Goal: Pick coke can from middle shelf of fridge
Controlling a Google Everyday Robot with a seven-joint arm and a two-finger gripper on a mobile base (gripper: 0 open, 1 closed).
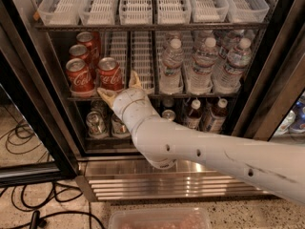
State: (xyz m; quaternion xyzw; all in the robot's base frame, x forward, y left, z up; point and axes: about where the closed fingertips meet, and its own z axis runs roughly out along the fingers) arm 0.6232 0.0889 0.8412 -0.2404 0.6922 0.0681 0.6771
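Note:
Several red coke cans stand at the left of the middle shelf [200, 96]; the front two are at the far left [79, 75] and just right of it [110, 74]. My gripper [120, 88] is open at the shelf's front edge, just below and in front of the right front can. One tan fingertip [106, 95] points left under the can; the other [135, 79] rises beside its right side. Neither touches the can as far as I can see. The arm reaches in from the lower right. The fridge [35, 109] stands open.
White slotted lane trays [142, 56] sit right of the cans, then water bottles [205, 63]. Silver cans [96, 123] and dark bottles [193, 114] stand on the shelf below. White bins [138, 4] fill the top shelf. Cables [28, 213] lie on the floor at left; a clear tub [159, 219] sits at the bottom.

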